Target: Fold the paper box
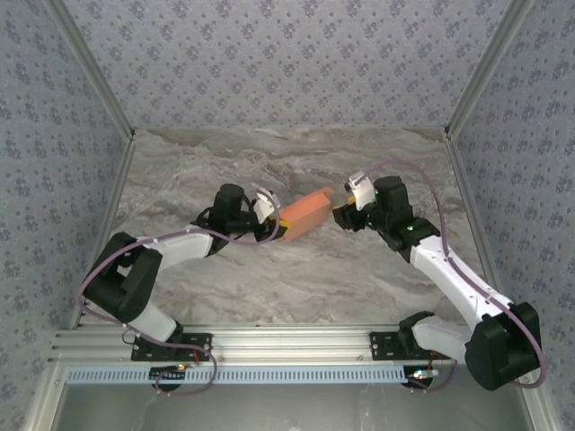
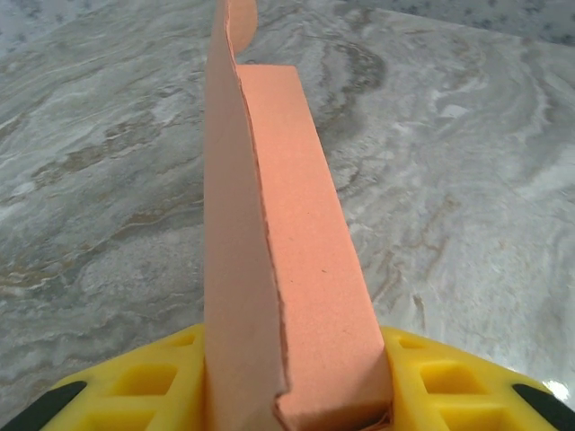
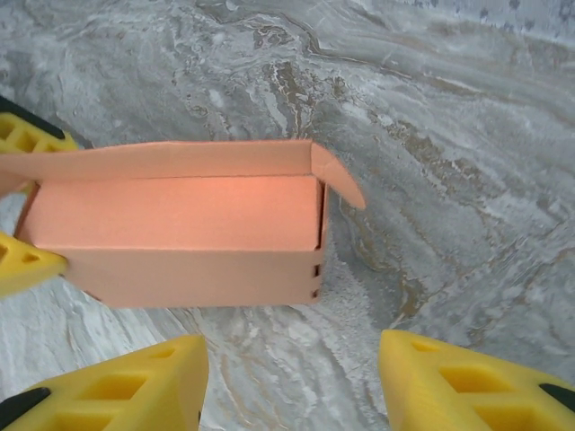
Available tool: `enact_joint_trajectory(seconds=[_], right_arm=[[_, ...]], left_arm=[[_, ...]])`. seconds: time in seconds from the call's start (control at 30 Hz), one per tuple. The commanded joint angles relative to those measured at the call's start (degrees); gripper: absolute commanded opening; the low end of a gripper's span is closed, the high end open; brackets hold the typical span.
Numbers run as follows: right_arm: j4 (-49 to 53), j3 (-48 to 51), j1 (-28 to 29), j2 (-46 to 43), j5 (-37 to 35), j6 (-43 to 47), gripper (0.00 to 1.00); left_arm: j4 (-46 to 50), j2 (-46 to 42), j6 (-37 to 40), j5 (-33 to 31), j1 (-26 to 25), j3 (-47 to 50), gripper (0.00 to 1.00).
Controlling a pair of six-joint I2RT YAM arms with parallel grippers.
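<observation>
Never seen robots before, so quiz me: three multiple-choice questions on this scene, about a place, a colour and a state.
1. Where is the paper box? A lying alone, untouched; B between the left fingers; C between the right fingers.
2. What colour are the fingers? A blue; B black; C yellow.
3. The right fingers are: A spread open; B clamped on the box; C shut, empty.
B: they squeeze its end. C: yellow in both wrist views. A: wide gap, nothing between.
</observation>
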State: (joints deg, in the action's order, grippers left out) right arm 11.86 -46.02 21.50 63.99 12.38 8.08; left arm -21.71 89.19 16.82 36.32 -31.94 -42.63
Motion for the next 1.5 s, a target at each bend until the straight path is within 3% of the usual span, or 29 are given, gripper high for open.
enact_joint_trajectory(seconds=[0.0, 0.17, 0.37, 0.67, 0.97, 1.47], right_arm=[[4.27, -1.34, -1.13, -0.64, 0.71, 9.22, 0.55], [3.93, -0.64, -2.04, -0.53, 3.06, 11.66, 0.55], [4.72, -0.97, -3.21, 1.50, 7.17, 12.58, 0.54], [6.03, -1.55, -2.82, 3.85, 8.45, 13.17, 0.41], [6.76, -2.10, -0.77, 5.01, 7.48, 13.23, 0.22], [7.81, -3.97, 1.66, 7.47, 2.43, 10.18, 0.10]], left_arm=[[4.43, -0.83, 8.15, 10.14, 0.53, -1.55, 0.35], [8.34, 1.37, 12.41, 15.01, 1.27, -3.62, 0.36], [10.40, 2.17, 15.89, 16.43, 1.78, -4.16, 0.37], [11.35, 2.84, 16.26, 16.90, 1.97, -4.61, 0.37], [12.22, 3.09, 15.91, 16.46, 2.02, -5.17, 0.37], [11.56, 3.81, 14.73, 15.82, 1.75, -5.51, 0.37]])
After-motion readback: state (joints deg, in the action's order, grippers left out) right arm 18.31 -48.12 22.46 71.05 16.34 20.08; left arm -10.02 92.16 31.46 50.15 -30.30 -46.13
